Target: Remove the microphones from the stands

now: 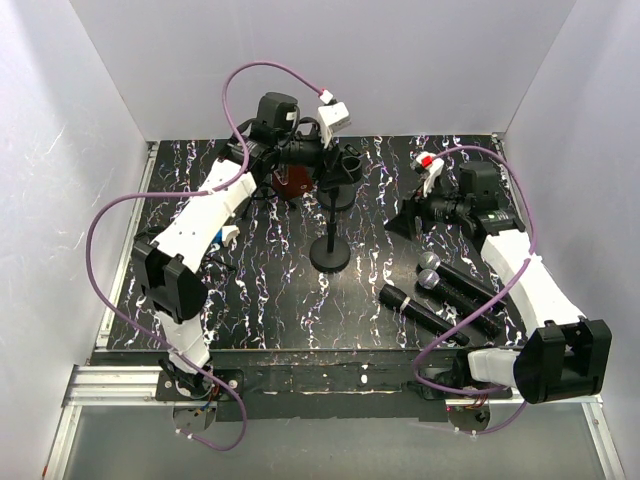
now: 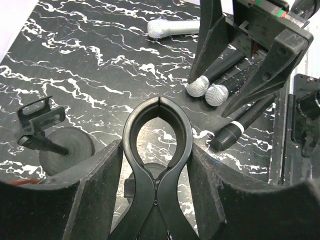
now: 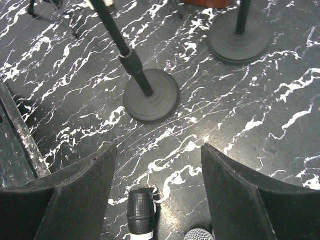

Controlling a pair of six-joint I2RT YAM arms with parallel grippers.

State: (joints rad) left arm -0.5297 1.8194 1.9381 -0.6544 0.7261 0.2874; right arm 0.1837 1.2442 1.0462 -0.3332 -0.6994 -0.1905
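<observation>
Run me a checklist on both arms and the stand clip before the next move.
1. Clip free of any microphone: ok, its loop is empty.
2. Left gripper straddling the clip: ok, one finger on each side.
3. Left fingers firmly gripping the clip: cannot tell.
4. Right gripper open and carrying nothing: ok.
5. Microphones lying on the table, away from the stand: ok.
6. Stand base flat on the table: ok.
</observation>
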